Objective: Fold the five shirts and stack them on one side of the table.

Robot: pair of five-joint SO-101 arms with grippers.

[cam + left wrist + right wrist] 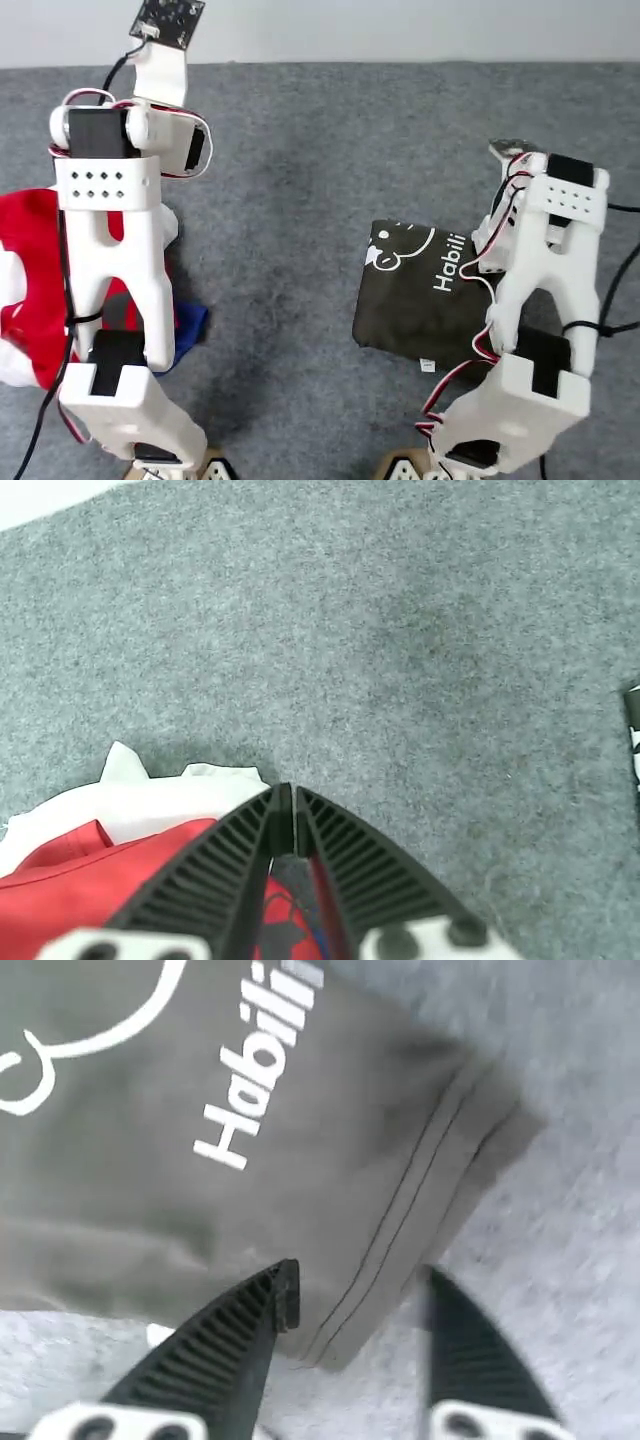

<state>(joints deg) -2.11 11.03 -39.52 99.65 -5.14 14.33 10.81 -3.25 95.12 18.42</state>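
A folded black shirt (420, 300) with white print lies flat on the right of the grey mat (300, 200). The right arm (550, 260) stands over its right side. My right gripper (360, 1295) is open above that black shirt (250, 1160), its fingers astride the hemmed corner. On the left, a loose pile holds a red shirt (25, 260), a white one (12, 365) and a blue one (192, 325), under the left arm (105, 210). My left gripper (293, 802) is shut with nothing in it, above the red shirt (90, 865) and white shirt (170, 800).
Bare grey mat (400, 630) stretches ahead of the left gripper and between the two arms. The black shirt's edge (634, 730) shows far off in the left wrist view. A pale wall strip (400, 30) borders the mat's far edge.
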